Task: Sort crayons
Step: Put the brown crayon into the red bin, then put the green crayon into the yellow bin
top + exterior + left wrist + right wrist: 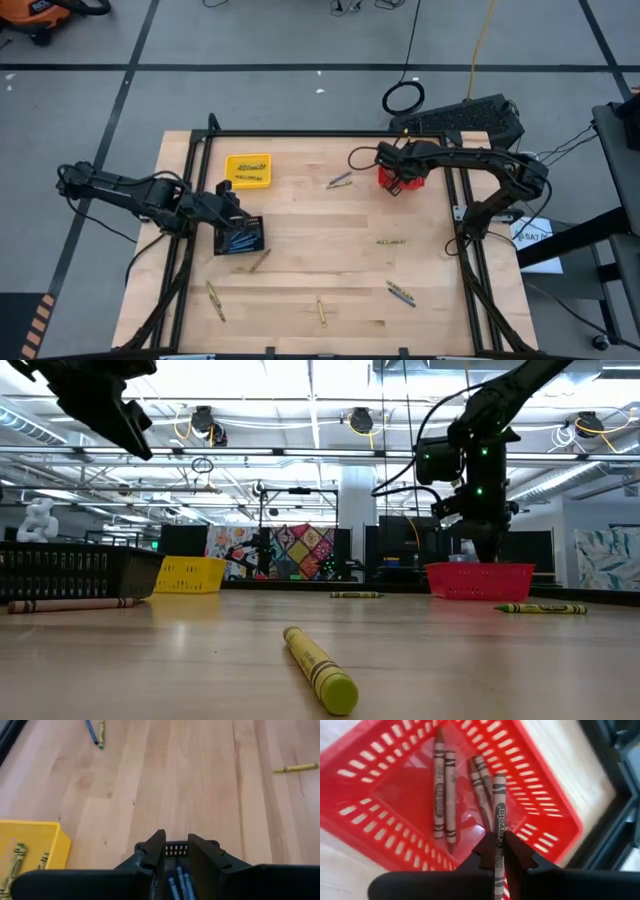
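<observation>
My right gripper (498, 845) is over the red basket (540, 795) at the table's far right and is shut on a brown-red crayon (499, 805). Several brown-red crayons (445, 795) lie on the basket's floor. My left gripper (176, 851) hangs above the black basket (241, 236), a little open and empty. Blue crayons (180, 880) lie in that basket. The yellow basket (248, 170) holds yellow crayons (15, 857). Loose crayons lie on the table: a brown one (259, 261) and yellow ones (215, 300) (321, 311) (392, 241). My right gripper pinches the brown-red crayon between its two fingers (482, 851), at the crayon's rear half (498, 851). The fingers point down from above and lie along the crayon. Its front end (499, 780) sticks out past the fingertips, over the red basket's inside.
A blue and yellow pair of crayons (340, 180) lies between the yellow and red baskets, another pair (401, 293) near the front right. A black frame (300, 133) runs round the table's edges. The wood in the table's middle (320, 230) is bare.
</observation>
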